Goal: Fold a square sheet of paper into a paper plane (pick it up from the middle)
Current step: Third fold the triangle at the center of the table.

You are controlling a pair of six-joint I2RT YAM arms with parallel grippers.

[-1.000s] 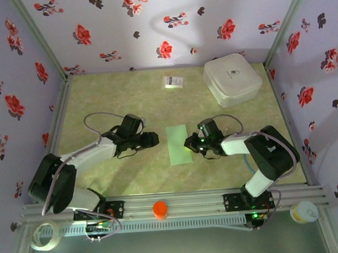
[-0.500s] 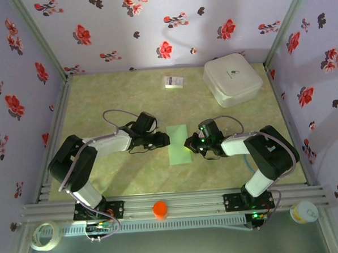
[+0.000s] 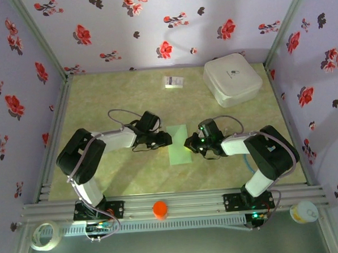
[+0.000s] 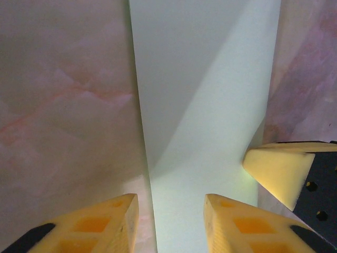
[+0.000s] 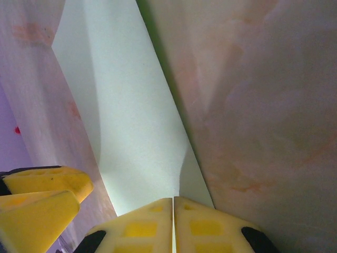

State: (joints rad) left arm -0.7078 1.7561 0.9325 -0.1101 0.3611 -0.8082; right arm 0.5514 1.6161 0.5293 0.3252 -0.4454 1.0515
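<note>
Straddling paper (image 4: 205, 95) edge with left gripper (image 4: 168, 205) parted, holding nothing; touching opposite edge with right gripper (image 5: 174, 205) clenched shut.

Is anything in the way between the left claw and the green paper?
No, nothing visible is. The left gripper is right at the left edge of the green paper, its jaws straddling that edge. The right gripper sits at the opposite edge, not between them.
</note>
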